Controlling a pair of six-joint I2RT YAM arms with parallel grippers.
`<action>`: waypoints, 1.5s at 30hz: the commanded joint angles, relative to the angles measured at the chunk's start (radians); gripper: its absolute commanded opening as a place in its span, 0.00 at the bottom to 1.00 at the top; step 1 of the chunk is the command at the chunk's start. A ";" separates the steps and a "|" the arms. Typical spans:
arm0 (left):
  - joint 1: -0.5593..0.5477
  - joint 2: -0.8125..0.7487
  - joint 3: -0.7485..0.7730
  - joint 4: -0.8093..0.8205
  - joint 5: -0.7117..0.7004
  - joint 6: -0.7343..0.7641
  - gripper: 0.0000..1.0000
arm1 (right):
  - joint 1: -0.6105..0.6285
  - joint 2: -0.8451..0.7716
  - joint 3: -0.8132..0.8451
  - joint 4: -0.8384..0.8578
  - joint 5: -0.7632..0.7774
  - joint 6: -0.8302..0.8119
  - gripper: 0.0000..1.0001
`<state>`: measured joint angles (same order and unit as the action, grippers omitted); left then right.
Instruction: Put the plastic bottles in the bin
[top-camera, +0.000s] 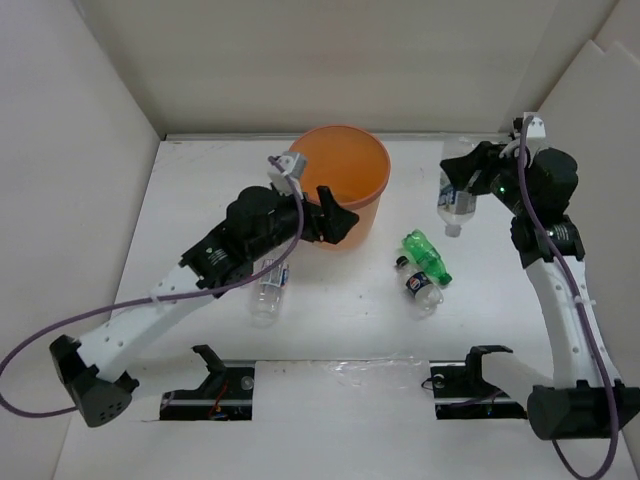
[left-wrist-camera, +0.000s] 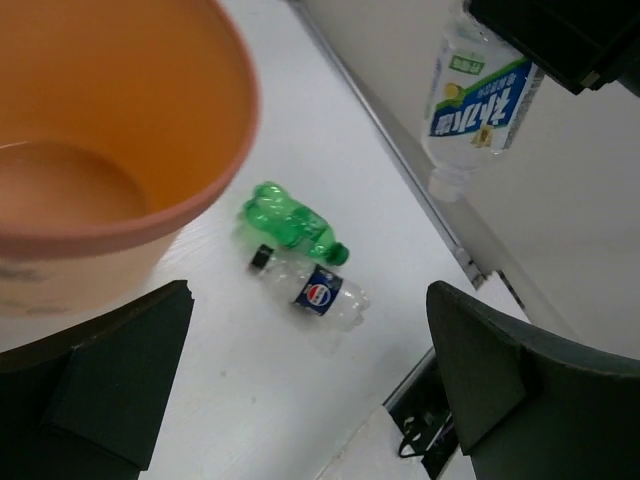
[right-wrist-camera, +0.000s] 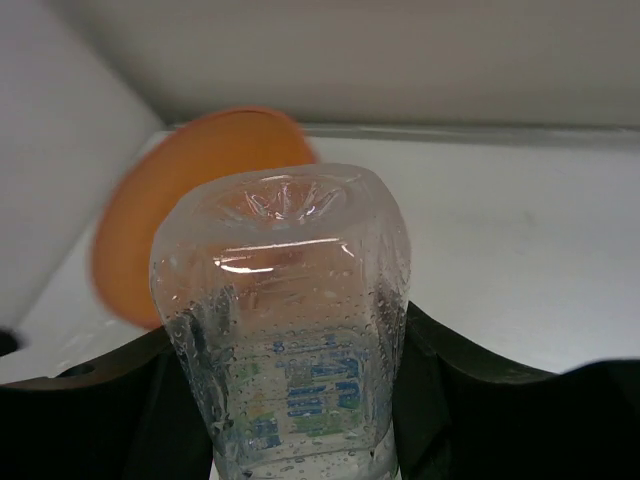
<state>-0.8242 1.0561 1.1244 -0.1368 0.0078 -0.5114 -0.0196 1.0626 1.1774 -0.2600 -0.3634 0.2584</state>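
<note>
Dimpled clear bottle (right-wrist-camera: 285, 340) hangs cap-down, clamped in right gripper (top-camera: 468, 180); left gripper (top-camera: 334, 214) gapes empty beside smooth tapered bin (top-camera: 366, 203).

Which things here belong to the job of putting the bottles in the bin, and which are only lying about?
For the job:
- bin
- held bottle, in the right gripper
- green bottle
- Pepsi-label bottle beside it
- clear bottle by the left arm

Only lying about:
- no other loose thing visible; only the table itself
</note>
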 joint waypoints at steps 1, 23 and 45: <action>-0.026 0.067 0.049 0.293 0.265 0.080 1.00 | 0.131 -0.035 -0.012 0.183 -0.293 0.134 0.00; -0.082 0.255 0.068 0.621 0.422 0.162 0.46 | 0.484 0.071 -0.078 0.835 -0.434 0.525 0.22; 0.138 0.573 0.529 0.249 -0.393 0.286 0.11 | 0.165 -0.070 -0.157 0.013 0.065 -0.090 1.00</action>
<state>-0.7055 1.5822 1.6054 0.1310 -0.2985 -0.2543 0.1284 0.9543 1.0309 -0.0673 -0.4843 0.2886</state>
